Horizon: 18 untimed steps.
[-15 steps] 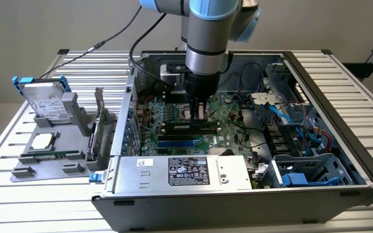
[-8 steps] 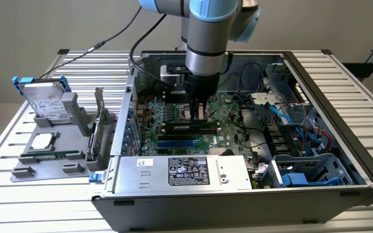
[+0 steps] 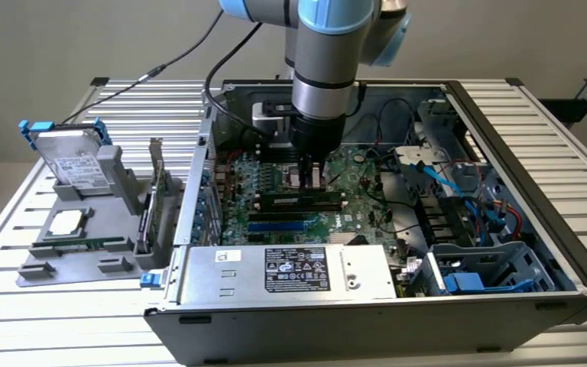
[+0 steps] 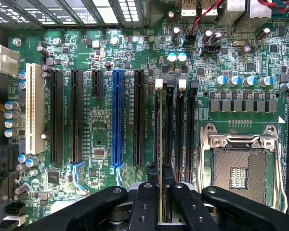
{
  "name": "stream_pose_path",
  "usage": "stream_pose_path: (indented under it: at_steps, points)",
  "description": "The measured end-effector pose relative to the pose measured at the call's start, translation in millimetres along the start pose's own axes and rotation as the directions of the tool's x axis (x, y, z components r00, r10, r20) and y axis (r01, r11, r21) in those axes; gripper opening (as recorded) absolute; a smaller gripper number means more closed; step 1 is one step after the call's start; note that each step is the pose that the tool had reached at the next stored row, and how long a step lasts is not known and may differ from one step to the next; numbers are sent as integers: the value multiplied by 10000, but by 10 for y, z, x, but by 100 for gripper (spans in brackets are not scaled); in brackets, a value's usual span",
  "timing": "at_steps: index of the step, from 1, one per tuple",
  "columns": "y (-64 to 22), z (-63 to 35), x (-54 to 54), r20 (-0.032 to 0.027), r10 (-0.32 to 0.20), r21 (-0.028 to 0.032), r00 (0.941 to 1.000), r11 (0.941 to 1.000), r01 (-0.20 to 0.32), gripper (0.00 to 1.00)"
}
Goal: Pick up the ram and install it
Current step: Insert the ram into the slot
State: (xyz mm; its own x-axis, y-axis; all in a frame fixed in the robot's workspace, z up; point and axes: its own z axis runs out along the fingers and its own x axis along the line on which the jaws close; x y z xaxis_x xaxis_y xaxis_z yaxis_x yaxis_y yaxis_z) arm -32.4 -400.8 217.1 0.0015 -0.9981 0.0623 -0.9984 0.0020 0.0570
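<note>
The gripper (image 4: 160, 185) has its fingers clamped on the ram (image 4: 157, 130), which stands on edge just beside the empty processor socket (image 4: 241, 168), its long axis running straight out from between them.

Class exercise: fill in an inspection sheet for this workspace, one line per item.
surface: slatted metal table bearing an open computer case
job's things: seemingly the ram, a thin green stick held in the gripper
clutter: hard drive and upright expansion card in the grey holder
grippers: gripper low over the motherboard's black memory slots
cables: black cable off the arm; blue and red leads inside the case
surroundings: nothing seen
</note>
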Motion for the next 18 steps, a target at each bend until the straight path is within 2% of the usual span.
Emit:
stream_pose_path:
  at_steps: [18]
  points:
    - [-4,-15,2,3,4,-17,10000,10000,-4,15]
